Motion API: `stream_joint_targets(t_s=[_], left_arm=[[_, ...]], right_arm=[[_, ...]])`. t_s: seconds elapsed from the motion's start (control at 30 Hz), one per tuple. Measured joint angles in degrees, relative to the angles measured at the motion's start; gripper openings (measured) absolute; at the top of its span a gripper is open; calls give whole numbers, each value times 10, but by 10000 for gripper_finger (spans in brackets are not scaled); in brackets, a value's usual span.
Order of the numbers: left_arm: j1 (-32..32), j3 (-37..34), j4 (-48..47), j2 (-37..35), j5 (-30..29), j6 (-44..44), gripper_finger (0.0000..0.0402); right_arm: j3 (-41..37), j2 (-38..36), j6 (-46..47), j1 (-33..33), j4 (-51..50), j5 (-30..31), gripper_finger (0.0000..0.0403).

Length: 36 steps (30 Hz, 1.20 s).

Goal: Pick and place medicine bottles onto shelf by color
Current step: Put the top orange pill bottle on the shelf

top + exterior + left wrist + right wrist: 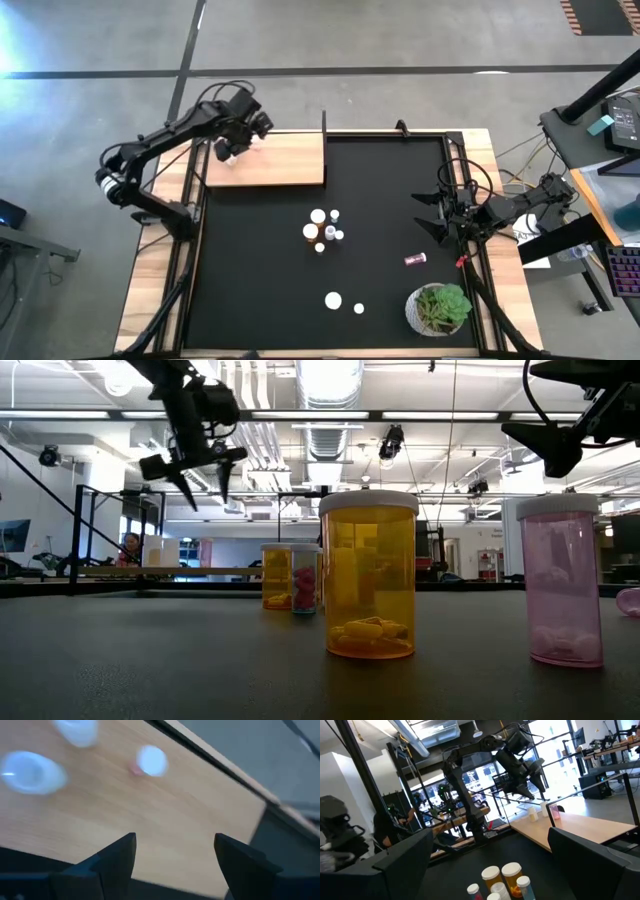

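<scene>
The light-wood shelf (275,160) lies at the mat's far left corner. My left gripper (238,140) hangs open and empty above the shelf's far left part; in its wrist view (175,852) three white-capped bottles stand on the board: two pale ones (30,772) (77,730) and a pinkish one (150,761). Several small bottles (325,230) stand in a cluster at the mat's middle, and the low view shows an orange one (368,575) and a pink one (562,580) closest. My right gripper (432,215) waits open at the mat's right edge.
Two white-capped bottles (333,299) (359,308) stand near the mat's near edge. A dark red bottle (415,259) lies on its side at the right. A green plant in a white pot (440,308) stands at the near right corner. A black post (324,122) rises at the shelf's far right corner.
</scene>
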Motion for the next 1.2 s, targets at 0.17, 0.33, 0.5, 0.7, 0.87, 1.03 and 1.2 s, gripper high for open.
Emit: stream_joint_targets(t_s=[0.17, 0.33, 0.5, 0.7, 0.87, 1.03, 1.2], left_arm=[[-62, 24, 0, 29, 0, 44, 252], [-128, 45, 1, 56, 0, 102, 252], [-185, 60, 3, 77, -5, 149, 252], [-244, 74, 2, 95, -9, 146, 252], [-302, 83, 2, 119, -11, 130, 252], [-373, 94, 7, 141, -19, 130, 252], [-438, 102, 39, 164, -104, 129, 252]], right_arm=[[0, 0, 0, 0, 0, 0, 384], [0, 0, 0, 0, 0, 0, 384], [0, 0, 0, 0, 0, 0, 384], [0, 0, 0, 0, 0, 0, 384], [0, 0, 0, 0, 0, 0, 384], [0, 0, 0, 0, 0, 0, 384], [0, 0, 0, 0, 0, 0, 384]])
